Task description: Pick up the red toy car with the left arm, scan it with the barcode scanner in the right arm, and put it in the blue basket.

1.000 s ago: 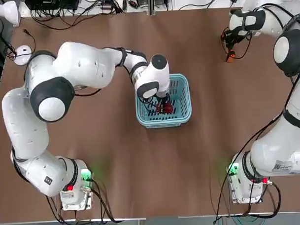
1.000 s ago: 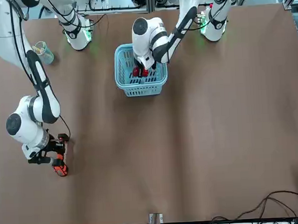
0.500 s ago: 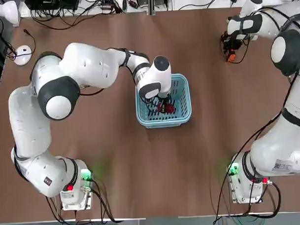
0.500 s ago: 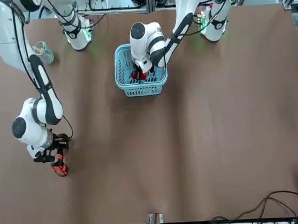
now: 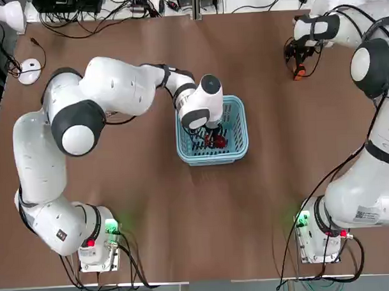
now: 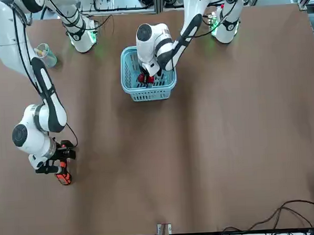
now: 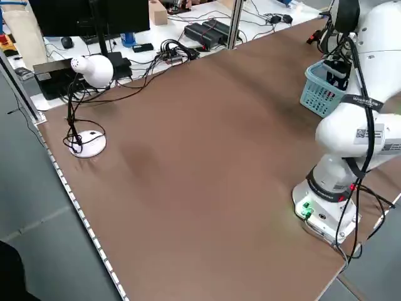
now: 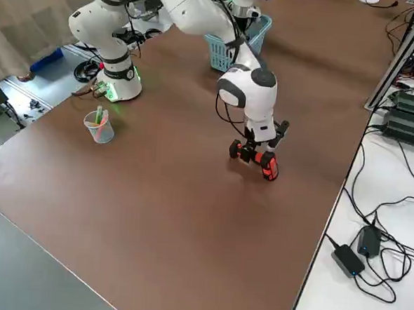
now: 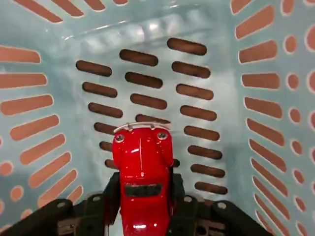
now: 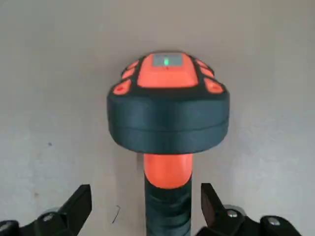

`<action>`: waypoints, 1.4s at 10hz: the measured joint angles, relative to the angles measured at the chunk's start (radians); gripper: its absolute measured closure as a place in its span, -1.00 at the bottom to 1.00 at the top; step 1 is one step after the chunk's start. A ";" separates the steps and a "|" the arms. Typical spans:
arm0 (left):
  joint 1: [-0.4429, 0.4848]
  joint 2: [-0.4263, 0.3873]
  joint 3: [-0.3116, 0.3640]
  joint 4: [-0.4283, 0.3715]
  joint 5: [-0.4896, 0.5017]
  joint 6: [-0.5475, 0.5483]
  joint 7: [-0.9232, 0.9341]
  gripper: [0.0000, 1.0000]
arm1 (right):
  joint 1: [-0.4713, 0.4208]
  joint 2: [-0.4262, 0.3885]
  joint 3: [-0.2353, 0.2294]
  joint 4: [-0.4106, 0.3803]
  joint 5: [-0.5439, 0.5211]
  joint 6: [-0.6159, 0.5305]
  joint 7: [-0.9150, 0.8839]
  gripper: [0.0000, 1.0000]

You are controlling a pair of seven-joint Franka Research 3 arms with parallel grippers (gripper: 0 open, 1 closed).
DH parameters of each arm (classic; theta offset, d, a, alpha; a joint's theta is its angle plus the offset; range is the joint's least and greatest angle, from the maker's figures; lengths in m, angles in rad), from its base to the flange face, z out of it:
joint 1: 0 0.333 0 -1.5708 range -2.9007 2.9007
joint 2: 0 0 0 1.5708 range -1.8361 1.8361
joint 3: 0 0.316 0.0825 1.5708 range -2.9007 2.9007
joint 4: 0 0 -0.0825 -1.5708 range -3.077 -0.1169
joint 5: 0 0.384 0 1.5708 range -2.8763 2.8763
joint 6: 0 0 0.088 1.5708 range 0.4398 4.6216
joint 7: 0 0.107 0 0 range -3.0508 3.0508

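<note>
- Since a second ago, the left arm [image 5: 109,84] has shifted slightly over the basket [image 6: 150,96], and the right pincer [image 10: 145,189] has opened around the scanner [image 10: 167,123].
- The toy car [image 9: 142,160] is inside the basket's walls, above its slotted bottom; I can't tell if its wheels touch down.
- The left pincer [image 9: 145,182] is closed on the car, one finger along each flank.
- The right pincer stands wide at the far side of the tabletop [image 6: 201,162], with the scanner's handle between its fingers but gripped by neither (the scanner seems to be resting on the tabletop).
- Pick-up is done and the job looks nearly finished; the scan was probably made already (nothing here proves it).
- What's left: settle the car, let go, and lift the left arm out without snagging the basket.
</note>
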 joint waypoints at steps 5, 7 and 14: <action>-0.008 0.035 0.015 0.024 0.046 0.000 -0.001 0.11 | -0.001 -0.116 -0.002 0.172 0.000 -0.258 0.001 -1.00; -0.010 0.036 0.017 0.027 0.046 0.000 -0.001 0.11 | -0.002 -0.170 -0.006 0.212 0.000 -0.387 0.001 -1.00; -0.011 0.036 0.018 0.036 0.057 0.000 0.001 -1.00 | -0.003 -0.304 -0.009 0.451 0.000 -0.806 0.048 -1.00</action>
